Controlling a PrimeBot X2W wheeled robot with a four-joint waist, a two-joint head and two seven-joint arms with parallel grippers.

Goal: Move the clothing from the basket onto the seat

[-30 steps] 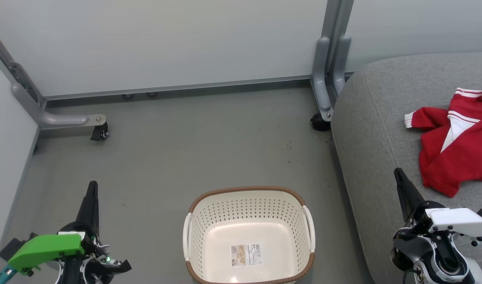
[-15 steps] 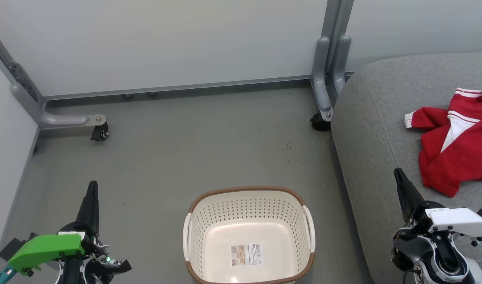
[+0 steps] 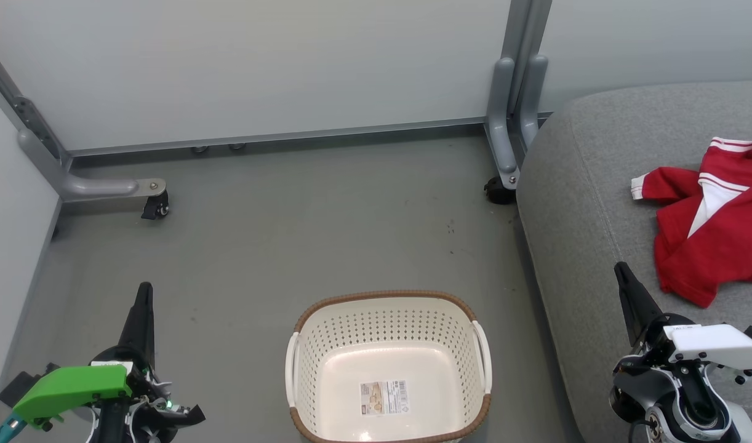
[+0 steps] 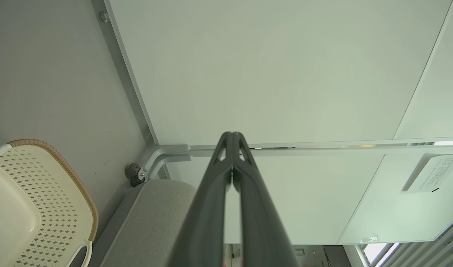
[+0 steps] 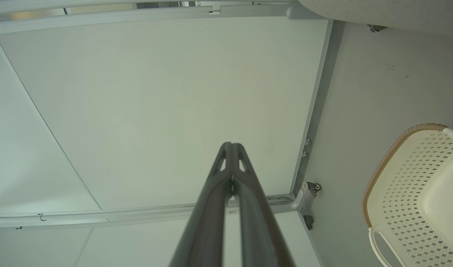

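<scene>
The clothing [image 3: 714, 237] is bright red fabric with white stripe trim, a white cuff on the sleeve end and a white panel near its middle. It lies crumpled on the seat [image 3: 585, 184] at about 3 o'clock in the head view, running off that view's edge. The seat is a large grey woven cushion with a rounded corner and a stitched seam.

The basket [image 3: 385, 295] stands on the grey floor [image 3: 290, 246] at 6 o'clock, just beside the seat's near edge. It is cream perforated plastic with a brown woven rim and white side handles. No garment is in it, and a paper label [image 3: 384, 397] shows on its floor.

The left gripper [image 3: 144, 289] sits at 7 o'clock, over the floor and apart from the basket. In its wrist view, the left gripper's long dark fingers [image 4: 211, 193] are pressed together with nothing between them. The right gripper [image 3: 620, 269] sits at 4 o'clock over the seat's front edge, near the clothing but not touching it. Its fingers [image 5: 211, 207] also meet at the tips, holding nothing.
</scene>
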